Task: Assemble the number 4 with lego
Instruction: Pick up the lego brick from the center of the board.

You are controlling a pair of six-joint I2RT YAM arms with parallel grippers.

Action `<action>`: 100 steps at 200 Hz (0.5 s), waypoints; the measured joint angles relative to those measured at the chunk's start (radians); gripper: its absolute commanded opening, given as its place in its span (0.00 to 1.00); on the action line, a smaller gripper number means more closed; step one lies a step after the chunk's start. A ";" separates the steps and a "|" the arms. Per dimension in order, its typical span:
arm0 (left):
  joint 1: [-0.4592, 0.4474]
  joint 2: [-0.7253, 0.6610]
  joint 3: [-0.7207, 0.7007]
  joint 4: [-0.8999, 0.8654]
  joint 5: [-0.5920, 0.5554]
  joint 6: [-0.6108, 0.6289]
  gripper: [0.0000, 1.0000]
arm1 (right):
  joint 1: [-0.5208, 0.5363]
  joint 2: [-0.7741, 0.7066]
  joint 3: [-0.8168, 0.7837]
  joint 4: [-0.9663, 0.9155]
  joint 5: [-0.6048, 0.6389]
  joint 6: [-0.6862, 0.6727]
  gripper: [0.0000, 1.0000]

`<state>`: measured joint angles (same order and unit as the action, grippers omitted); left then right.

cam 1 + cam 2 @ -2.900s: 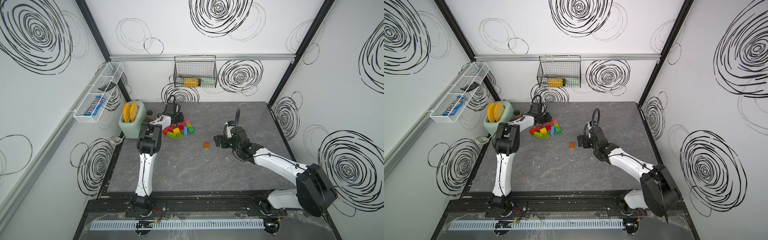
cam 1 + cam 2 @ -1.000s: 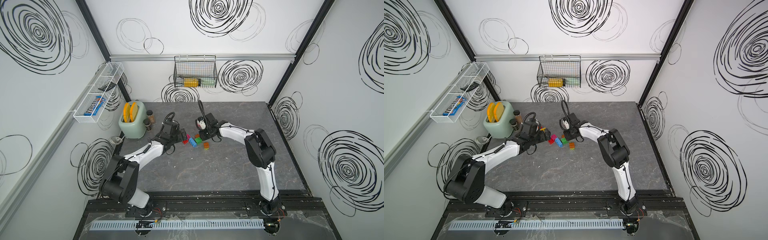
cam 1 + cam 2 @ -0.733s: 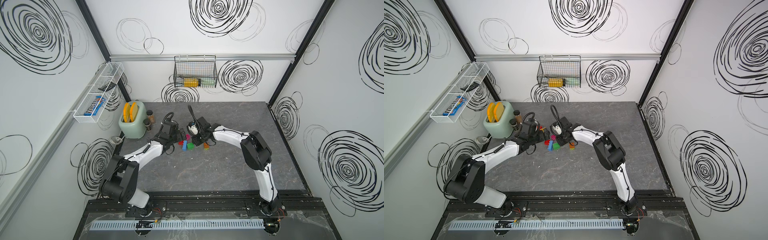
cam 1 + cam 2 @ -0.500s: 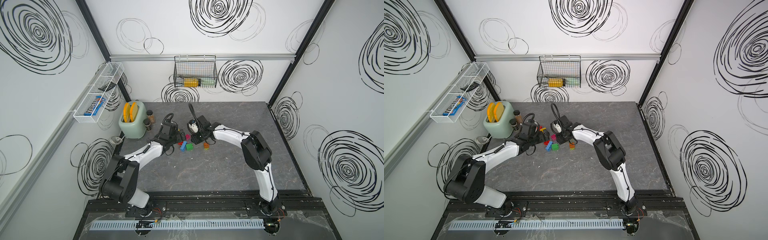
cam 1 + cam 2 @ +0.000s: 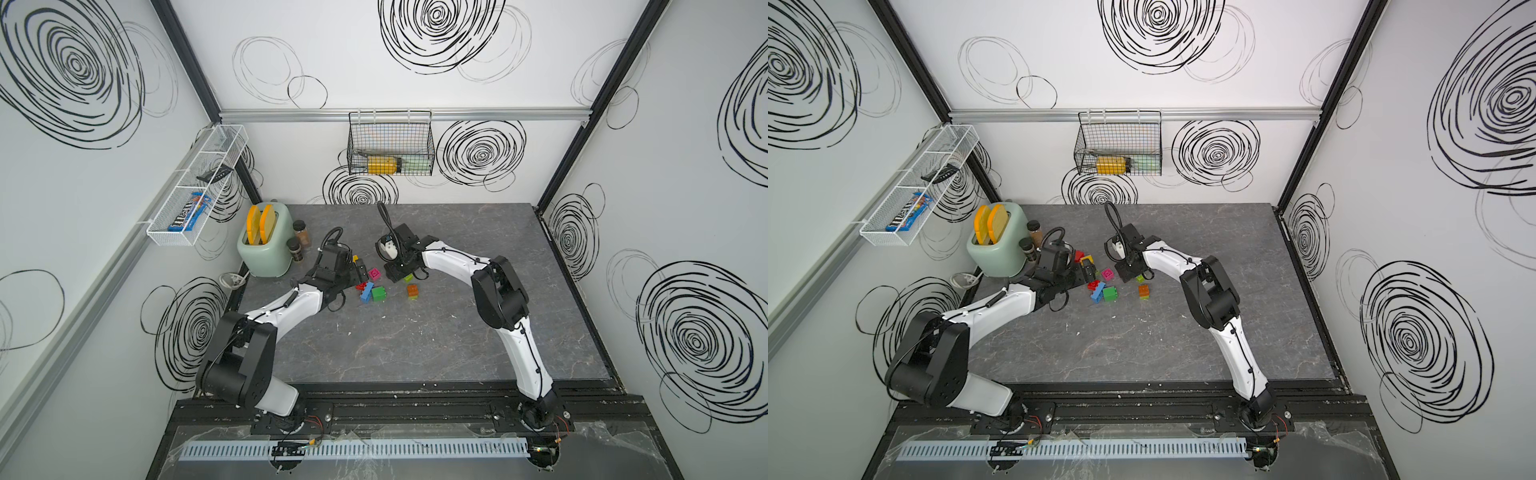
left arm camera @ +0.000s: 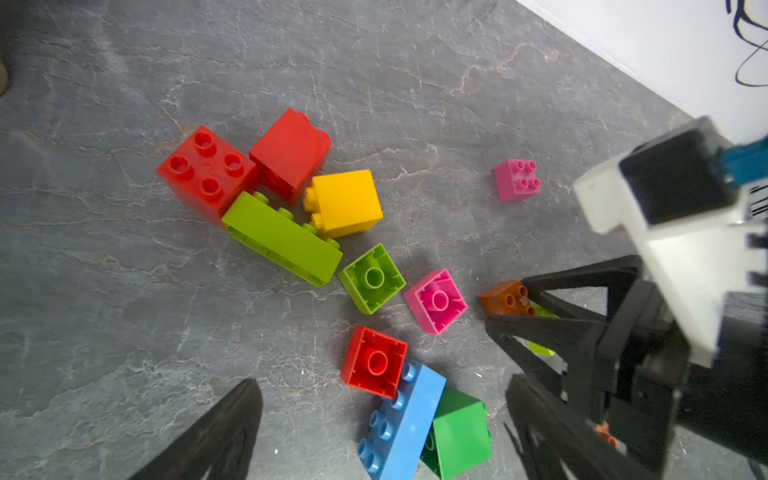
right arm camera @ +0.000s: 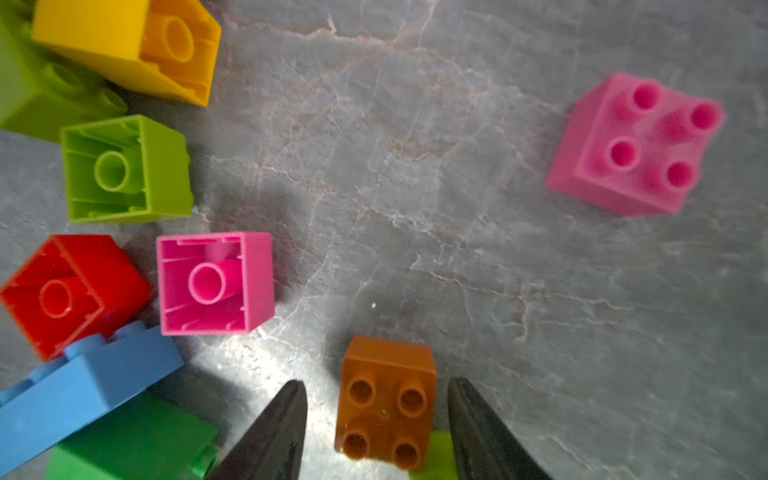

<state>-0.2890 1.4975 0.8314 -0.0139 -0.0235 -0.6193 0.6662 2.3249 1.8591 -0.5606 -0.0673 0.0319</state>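
Right claw [image 7: 376, 381] opened, straddling orange brick [image 7: 388, 399]; shelf packet [image 5: 189, 212] reads m&m's.

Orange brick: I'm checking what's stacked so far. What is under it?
A lime brick peeks out beneath the orange brick at one edge. The orange brick covers the rest, so its shape and whether they're locked together can't be seen.

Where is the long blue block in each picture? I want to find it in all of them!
In a top view: the blue block lies on the grey table, just left of the green block.
In a top view: the blue block is likewise left of the green block.
Left wrist: the blue block is between the upside-down red block and the green block.
Right wrist: the blue block is between those two as well.
Shared landmark: the green block beside it, in every view.
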 measured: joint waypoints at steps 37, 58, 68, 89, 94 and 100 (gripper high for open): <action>0.004 0.000 0.000 0.014 0.001 -0.002 0.96 | 0.003 0.026 0.051 -0.031 0.000 -0.009 0.38; 0.004 0.000 0.000 0.014 0.003 -0.003 0.96 | 0.003 0.026 0.060 -0.034 0.003 -0.008 0.28; 0.004 0.000 0.000 0.015 0.004 -0.003 0.96 | 0.003 0.026 0.060 -0.034 0.005 -0.005 0.24; 0.004 0.000 0.000 0.015 0.006 -0.003 0.96 | 0.002 0.024 0.058 -0.032 0.001 0.001 0.19; 0.004 0.000 0.000 0.015 0.008 -0.004 0.96 | 0.002 0.020 0.053 -0.028 -0.002 0.006 0.18; 0.004 0.000 0.000 0.015 0.011 -0.005 0.96 | 0.000 0.011 0.041 -0.021 -0.006 0.010 0.15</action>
<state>-0.2852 1.4971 0.8310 0.0013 -0.0128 -0.6243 0.6666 2.3356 1.8999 -0.5819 -0.0734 0.0422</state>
